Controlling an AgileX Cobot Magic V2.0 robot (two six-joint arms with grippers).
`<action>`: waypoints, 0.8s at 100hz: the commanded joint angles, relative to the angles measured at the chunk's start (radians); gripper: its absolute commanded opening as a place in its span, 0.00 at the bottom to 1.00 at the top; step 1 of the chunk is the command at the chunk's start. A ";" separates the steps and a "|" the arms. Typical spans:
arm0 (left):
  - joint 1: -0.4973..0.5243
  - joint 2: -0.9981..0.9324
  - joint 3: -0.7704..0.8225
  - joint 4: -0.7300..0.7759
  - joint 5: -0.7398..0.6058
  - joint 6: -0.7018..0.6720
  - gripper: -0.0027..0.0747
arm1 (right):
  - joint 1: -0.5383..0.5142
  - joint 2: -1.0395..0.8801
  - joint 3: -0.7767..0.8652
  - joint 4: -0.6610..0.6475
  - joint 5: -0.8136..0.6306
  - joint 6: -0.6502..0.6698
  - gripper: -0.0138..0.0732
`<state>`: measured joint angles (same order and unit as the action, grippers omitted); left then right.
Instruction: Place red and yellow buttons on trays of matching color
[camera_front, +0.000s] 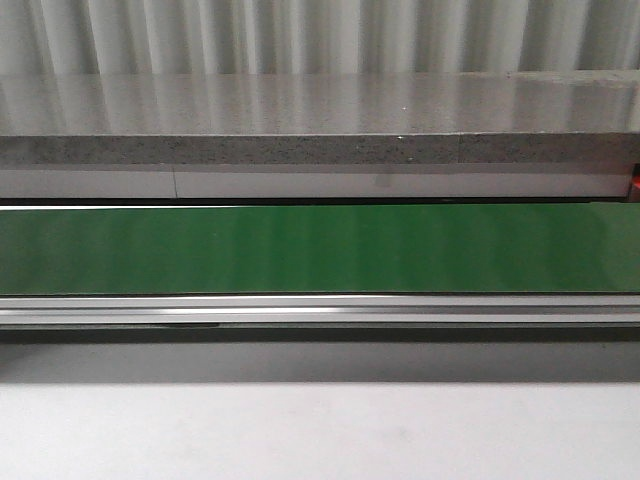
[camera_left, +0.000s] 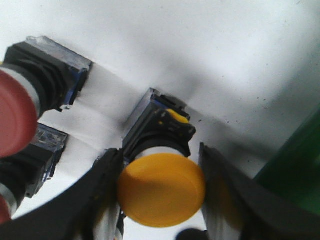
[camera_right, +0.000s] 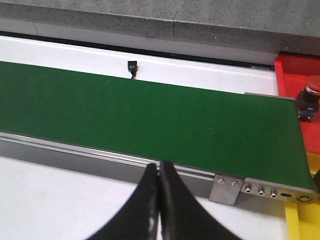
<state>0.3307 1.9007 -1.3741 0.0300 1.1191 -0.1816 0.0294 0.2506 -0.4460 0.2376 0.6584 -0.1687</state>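
Two arms are working out of the front view, which is showing only the green belt (camera_front: 320, 248), its metal rail (camera_front: 320, 310) and a grey stone ledge (camera_front: 320, 120) behind. Left gripper (camera_left: 159, 187) is straddling a yellow button (camera_left: 161, 190) on the white table (camera_left: 225, 50), fingers (camera_left: 95, 200) standing apart at either side of the cap, close against it though contact is unclear. Red buttons (camera_left: 15, 117) are sitting just beside, on black bases. Right gripper (camera_right: 159, 200) is hovering near the belt's rail with its fingertips pressed together, holding nothing. Beyond the belt's end, a red tray (camera_right: 295, 75) is carrying one red button (camera_right: 309, 97); a yellow tray (camera_right: 302, 220) edge is showing near the corner bracket (camera_right: 226, 189).
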 joint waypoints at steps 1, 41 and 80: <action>0.002 -0.046 -0.030 -0.005 -0.006 0.007 0.23 | 0.000 0.008 -0.023 0.013 -0.069 -0.003 0.08; -0.020 -0.245 -0.032 -0.015 -0.004 0.092 0.22 | 0.000 0.008 -0.023 0.013 -0.069 -0.003 0.08; -0.179 -0.317 -0.032 -0.030 0.039 0.094 0.22 | 0.000 0.008 -0.023 0.013 -0.069 -0.003 0.08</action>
<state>0.1871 1.6154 -1.3762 0.0107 1.1630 -0.0890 0.0294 0.2506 -0.4460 0.2376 0.6584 -0.1687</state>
